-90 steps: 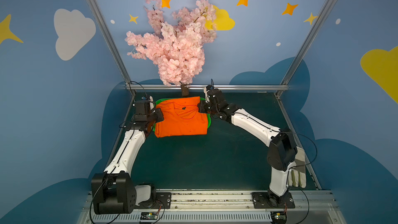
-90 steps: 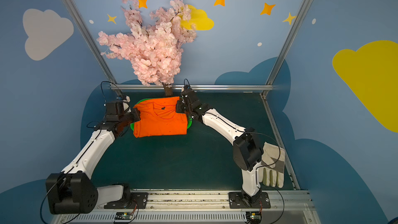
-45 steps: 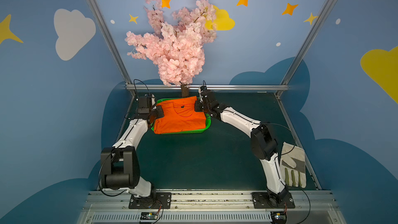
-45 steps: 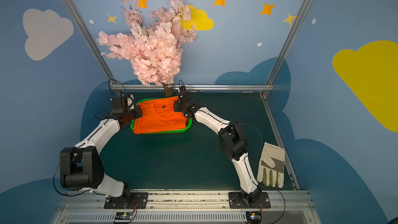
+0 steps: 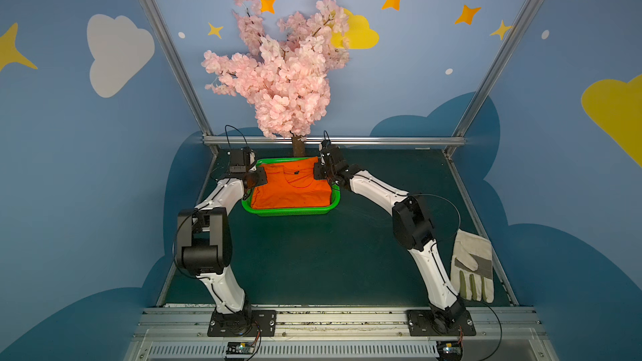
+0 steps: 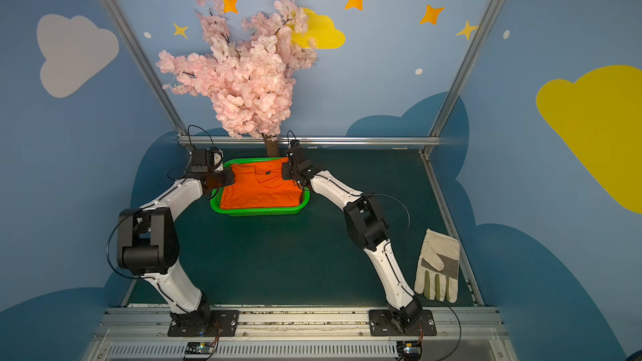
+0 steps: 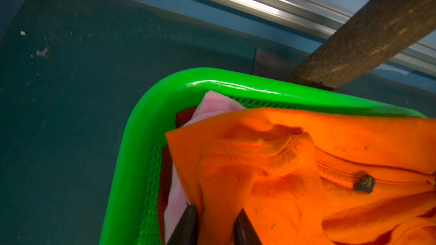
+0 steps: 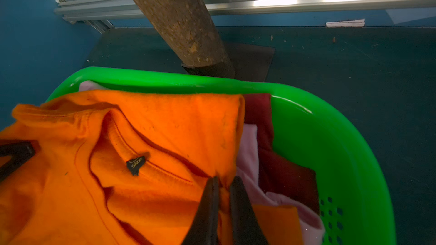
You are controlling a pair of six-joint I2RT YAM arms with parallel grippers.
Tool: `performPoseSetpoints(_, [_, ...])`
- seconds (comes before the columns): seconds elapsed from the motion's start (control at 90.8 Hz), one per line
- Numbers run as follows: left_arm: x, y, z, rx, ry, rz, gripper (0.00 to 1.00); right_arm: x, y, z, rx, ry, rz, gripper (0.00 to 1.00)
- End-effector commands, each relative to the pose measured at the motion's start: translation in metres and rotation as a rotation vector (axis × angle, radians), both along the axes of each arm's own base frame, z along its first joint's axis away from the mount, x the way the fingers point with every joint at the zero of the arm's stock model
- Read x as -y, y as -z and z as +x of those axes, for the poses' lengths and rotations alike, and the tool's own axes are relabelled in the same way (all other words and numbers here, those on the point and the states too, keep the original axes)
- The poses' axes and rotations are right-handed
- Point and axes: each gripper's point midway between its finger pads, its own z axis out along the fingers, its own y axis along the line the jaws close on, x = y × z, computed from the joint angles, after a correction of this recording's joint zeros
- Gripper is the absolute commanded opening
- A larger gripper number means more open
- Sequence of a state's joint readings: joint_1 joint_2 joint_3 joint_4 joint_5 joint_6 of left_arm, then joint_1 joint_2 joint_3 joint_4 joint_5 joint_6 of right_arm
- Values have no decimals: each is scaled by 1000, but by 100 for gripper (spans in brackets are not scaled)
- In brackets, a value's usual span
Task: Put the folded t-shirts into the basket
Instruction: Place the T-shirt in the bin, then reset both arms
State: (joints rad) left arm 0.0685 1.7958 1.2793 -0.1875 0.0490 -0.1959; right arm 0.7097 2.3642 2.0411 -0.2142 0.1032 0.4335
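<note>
The green basket (image 5: 288,210) (image 6: 257,210) stands at the back of the mat, in front of the tree trunk. A bright orange t-shirt (image 5: 290,189) (image 6: 260,189) lies on top inside it, collar up. Under it a light pink t-shirt (image 8: 250,152) (image 7: 217,104) and a dark red t-shirt (image 8: 283,168) show at the edges. My left gripper (image 7: 216,208) (image 5: 255,182) is at the orange shirt's left edge. Its jaws stand apart with a loose fold of orange cloth between them. My right gripper (image 8: 225,180) (image 5: 318,171) is shut, pinching the orange shirt's right edge.
The brown tree trunk (image 5: 298,145) rises right behind the basket's back rim, with pink blossom overhead. A white-and-grey work glove (image 5: 472,265) (image 6: 437,265) lies at the front right of the mat. An aluminium rail runs along the back edge.
Both arms carried the orange t-shirt back and down until it settled inside the basket. The left jaws, shut on the cloth before, have now parted.
</note>
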Motion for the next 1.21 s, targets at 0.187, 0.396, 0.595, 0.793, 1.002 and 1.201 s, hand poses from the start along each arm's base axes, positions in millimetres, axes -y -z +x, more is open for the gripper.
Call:
performPoseSetpoints(0.187, [-12,-15,2,-5,-26,48,55,20,-19,14,11,-5,-23,32])
performPoseSetpoints(0.396, [-6,-37,-18,46,-32,9,67,26,-54,0,17,-93,-9,49])
performPoseSetpoints(0.595, [7,-77,-49,168,-12,-32,77,52,-84,-20,44,-113,-27,62])
performPoseSetpoints(0.793, [31,-109,-87,295,47,-76,86,89,-112,-45,94,-111,-72,71])
performPoseSetpoints(1.002, [56,-136,-131,422,120,-97,93,154,-128,-78,114,5,-153,75])
performPoseSetpoints(1.201, [51,-141,-167,520,93,-83,98,228,-130,-113,163,168,-309,81])
